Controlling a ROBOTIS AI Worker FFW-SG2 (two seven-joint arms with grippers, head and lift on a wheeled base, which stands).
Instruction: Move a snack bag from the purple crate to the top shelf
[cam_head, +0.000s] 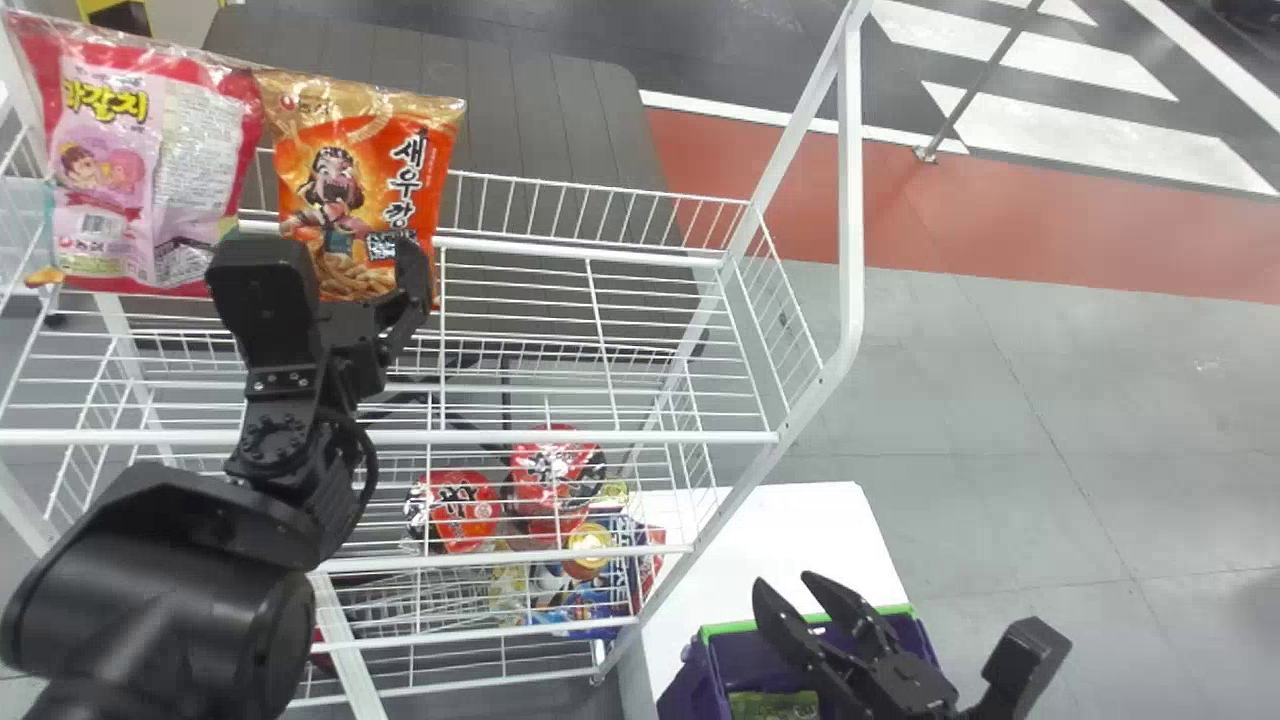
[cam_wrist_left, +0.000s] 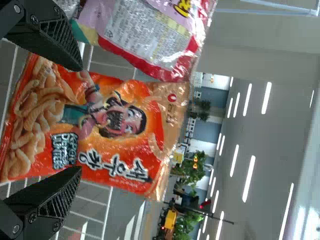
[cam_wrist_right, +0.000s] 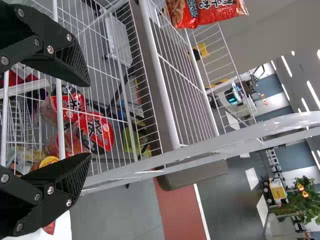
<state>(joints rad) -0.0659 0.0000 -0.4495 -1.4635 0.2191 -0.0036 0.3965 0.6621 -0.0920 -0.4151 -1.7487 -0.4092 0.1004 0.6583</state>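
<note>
Two left jaws gape near bag (cam_head: 355, 190).

Pink-and-red bag (cam_head: 105, 180), head view, upper left | red packs (cam_head: 465, 510), lower centre | white table (cam_head: 780, 520), lower right | leafy plant (cam_wrist_left: 194, 170), left wrist view, lower centre

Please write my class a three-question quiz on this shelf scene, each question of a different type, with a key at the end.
1. True or false: on the top shelf, the pink bag is to the robot's right of the orange bag.

2. What colour is the rim of the purple crate?
a) white
b) green
c) orange

3. Fill in the blank: the left gripper is at the orange bag, with its fingers ____.

Key: 1. false; 2. b; 3. open
</note>
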